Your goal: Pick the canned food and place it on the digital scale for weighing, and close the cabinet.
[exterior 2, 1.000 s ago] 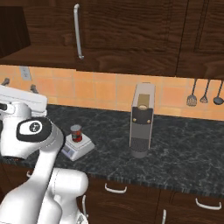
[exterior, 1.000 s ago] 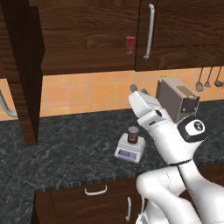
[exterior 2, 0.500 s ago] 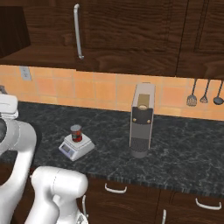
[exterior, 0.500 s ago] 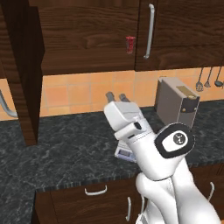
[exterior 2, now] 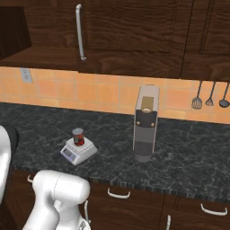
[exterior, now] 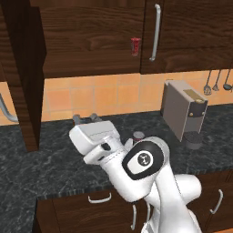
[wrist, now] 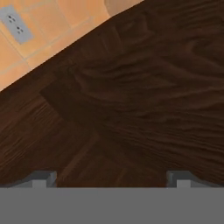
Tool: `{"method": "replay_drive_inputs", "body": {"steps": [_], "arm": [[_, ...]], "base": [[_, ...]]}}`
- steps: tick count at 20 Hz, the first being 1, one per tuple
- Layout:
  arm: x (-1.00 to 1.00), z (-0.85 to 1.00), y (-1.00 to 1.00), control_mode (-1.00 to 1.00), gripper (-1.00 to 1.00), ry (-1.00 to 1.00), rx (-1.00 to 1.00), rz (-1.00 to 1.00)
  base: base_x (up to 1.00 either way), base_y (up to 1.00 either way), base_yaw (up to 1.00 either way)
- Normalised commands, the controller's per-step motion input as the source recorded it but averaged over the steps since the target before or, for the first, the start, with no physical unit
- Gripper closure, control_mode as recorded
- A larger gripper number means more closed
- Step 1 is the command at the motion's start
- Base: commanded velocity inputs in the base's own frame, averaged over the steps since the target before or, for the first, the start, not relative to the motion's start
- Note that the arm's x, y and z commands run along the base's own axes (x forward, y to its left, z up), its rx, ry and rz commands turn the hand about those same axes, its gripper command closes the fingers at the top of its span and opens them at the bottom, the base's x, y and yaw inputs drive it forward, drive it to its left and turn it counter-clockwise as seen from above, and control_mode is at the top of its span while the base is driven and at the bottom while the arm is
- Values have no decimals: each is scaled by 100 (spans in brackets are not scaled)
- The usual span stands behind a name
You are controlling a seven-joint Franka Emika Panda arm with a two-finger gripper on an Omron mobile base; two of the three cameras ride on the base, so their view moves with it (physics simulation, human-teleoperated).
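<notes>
Dark speckled stone forms the tabletop of a rendered kitchen, backed by orange tiles and overhung by the dark brown wooden cabinet, whose long silver bar handle hangs vertically on a door. In the right base view the canned food, a short tin with a red label, stands upright on the white-grey digital scale, well to the left of the tall grey coffee machine; three utensils hang on the wall at right. In the left base view the tin's silvery lid peeks out behind the white arm, and the cabinet's left door stands swung out toward the camera, edge-on, while the right door stays flush with its handle; a small red item shows at the seam between the doors. The gripper is raised over the tabletop left of the scale, its jaws spread wide and holding nothing. The hand view looks at dark wood grain close up, the two fingertips far apart at the bottom, with a wall outlet on tile in the upper corner
</notes>
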Motion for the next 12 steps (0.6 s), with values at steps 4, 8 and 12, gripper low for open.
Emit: {"method": "replay_drive_inputs", "body": {"steps": [4,8,12], "arm": [[14,-100,100,-100,-100,-31,0,0],[8,-100,97,-100,-100,-18,2,0],[5,-96,93,-100,-100,-17,0,0]], "base": [[0,0,0],[0,0,0],[0,0,0]]}}
